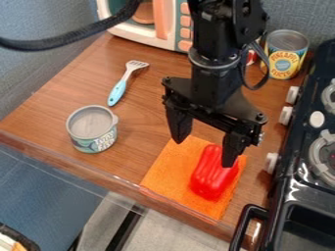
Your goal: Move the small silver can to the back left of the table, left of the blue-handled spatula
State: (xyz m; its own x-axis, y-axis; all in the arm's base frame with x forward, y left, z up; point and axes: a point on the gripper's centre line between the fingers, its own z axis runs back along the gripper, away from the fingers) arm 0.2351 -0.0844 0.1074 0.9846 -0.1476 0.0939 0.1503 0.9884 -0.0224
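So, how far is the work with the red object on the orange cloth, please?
Done, it seems: the tool is positioned at the red object, which lies on the orange cloth. In hand: nothing; the jaws stand apart. Left: closing and lifting, if a pick-up is intended, or only withdrawing, if it was just placed. I cannot tell which.

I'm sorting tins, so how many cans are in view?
2: a short can at left, a tall can at back right near the stove; the arm may hide another.
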